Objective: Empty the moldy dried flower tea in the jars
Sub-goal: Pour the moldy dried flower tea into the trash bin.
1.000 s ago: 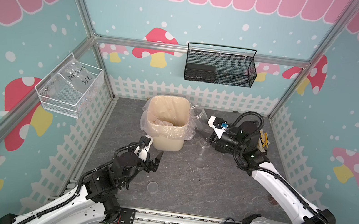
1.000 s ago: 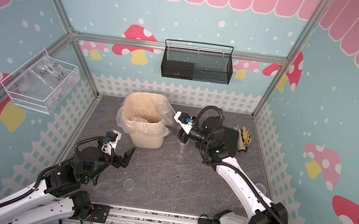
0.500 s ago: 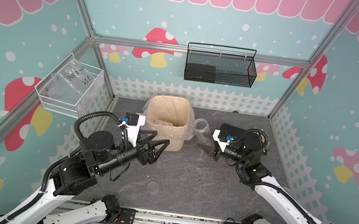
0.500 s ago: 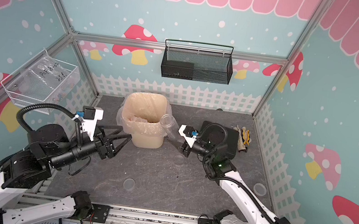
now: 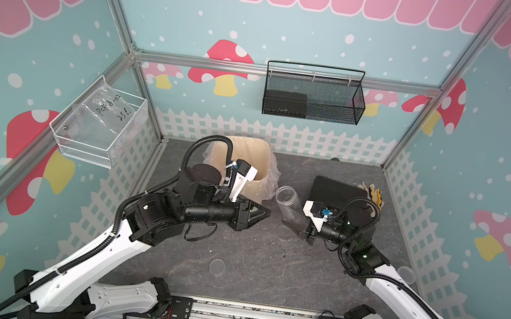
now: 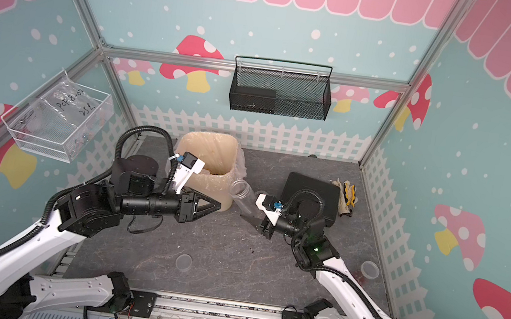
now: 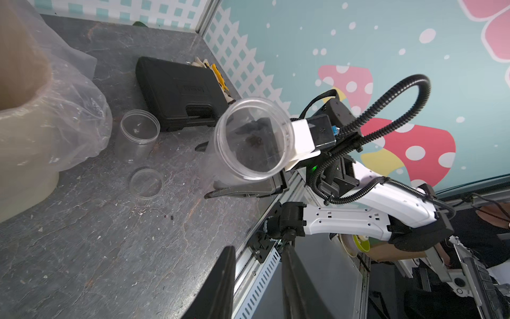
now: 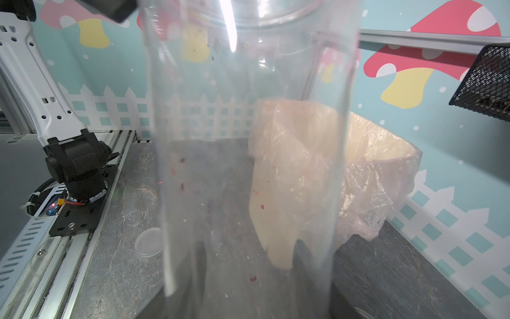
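The moldy dried flower tea [image 7: 252,140] — a dark clump — sits deep in the tilted jar [image 5: 288,205] the right gripper [image 7: 202,171] clamps; its mouth faces the left gripper [image 5: 266,214], jaws narrowly apart, empty.

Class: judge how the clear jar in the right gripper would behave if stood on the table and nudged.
The clear jar looks thin-walled and nearly empty, so it is probably light. Tall and narrow, it may tip easily. Once on its smooth round side, it would likely roll.
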`<state>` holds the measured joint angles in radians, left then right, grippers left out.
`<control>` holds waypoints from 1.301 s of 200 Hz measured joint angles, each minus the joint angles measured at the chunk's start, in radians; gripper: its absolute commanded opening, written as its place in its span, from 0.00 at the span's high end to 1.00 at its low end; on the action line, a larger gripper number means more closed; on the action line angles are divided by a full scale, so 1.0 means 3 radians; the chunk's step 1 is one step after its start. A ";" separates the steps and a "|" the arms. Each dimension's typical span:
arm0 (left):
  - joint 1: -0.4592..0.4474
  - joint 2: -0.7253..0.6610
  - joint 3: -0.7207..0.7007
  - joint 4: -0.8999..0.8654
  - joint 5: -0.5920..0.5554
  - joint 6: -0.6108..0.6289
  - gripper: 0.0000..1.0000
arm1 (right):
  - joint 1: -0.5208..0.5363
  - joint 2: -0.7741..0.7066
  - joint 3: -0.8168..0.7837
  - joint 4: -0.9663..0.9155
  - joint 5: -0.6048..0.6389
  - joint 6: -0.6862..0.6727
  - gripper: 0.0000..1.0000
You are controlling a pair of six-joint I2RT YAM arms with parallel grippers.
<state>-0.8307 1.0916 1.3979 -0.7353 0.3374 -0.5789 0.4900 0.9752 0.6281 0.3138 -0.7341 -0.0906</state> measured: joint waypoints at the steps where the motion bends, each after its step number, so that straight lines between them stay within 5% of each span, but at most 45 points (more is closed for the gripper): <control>1: 0.0000 0.0009 0.0005 -0.0001 0.0003 -0.0005 0.69 | 0.0001 -0.0005 -0.0004 -0.0001 -0.0001 -0.0001 1.00; 118: 0.0001 0.0392 0.0479 -0.0201 0.0031 -0.0038 0.80 | 0.0098 -0.0131 -0.0127 -0.0050 -0.0065 -0.0172 1.00; 260: 0.0216 0.0512 0.0651 -0.0732 -0.0201 0.0203 0.78 | 0.0216 -0.0160 -0.0132 -0.0237 0.0008 -0.0376 1.00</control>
<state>-0.7658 1.2453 1.5932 -0.9550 0.2771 -0.5179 0.5549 0.9272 0.5884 0.2428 -0.7319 -0.2035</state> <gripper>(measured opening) 0.215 0.501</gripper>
